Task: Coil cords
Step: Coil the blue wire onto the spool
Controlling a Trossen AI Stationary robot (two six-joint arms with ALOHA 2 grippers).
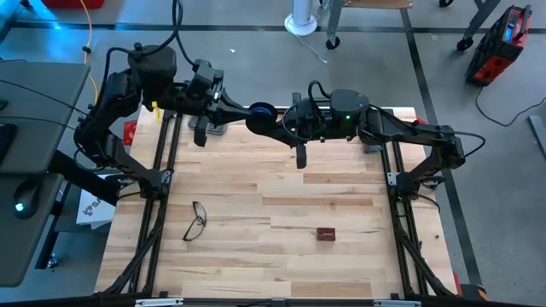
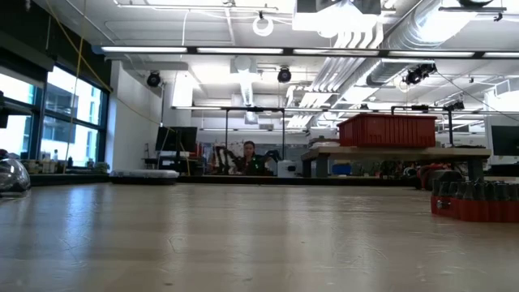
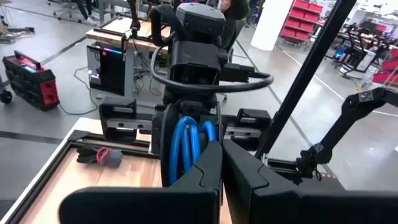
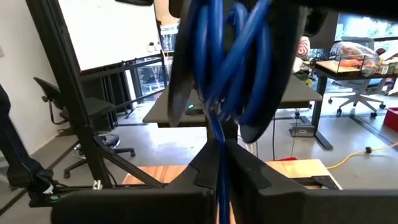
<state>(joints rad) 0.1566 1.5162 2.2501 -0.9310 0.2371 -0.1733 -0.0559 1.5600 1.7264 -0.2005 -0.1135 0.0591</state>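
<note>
The blue cord (image 1: pixel 262 109) is a small bundle of loops held in the air over the table's far middle, between my two grippers. My left gripper (image 1: pixel 249 111) comes from the table's left and is shut on the rim of the cord's black spool. My right gripper (image 1: pixel 275 117) comes from the right and is shut on the same cord (image 4: pixel 230 62). The two grippers face each other, almost tip to tip. The low view shows neither the cord nor the grippers. My left gripper pinches the black spool's rim between its two fingers, coming level from the table's left. Several strands stand upright as a narrow bundle past the fingertips, lifted clear of the table. My right gripper pinches a blue strand (image 4: pixel 219 144) between its two fingertips, where the loops gather at the bundle's lower part. It comes level from the table's right. The loops rise and spread past the fingertips, clear of the table.
Eyeglasses (image 1: pixel 195 220) lie on the wooden table at the near left and show in the low view (image 2: pixel 11 173). A small dark red block (image 1: pixel 325 233) lies at the near middle and shows in the low view (image 2: pixel 474 203). A person sits far behind the table (image 2: pixel 248 156).
</note>
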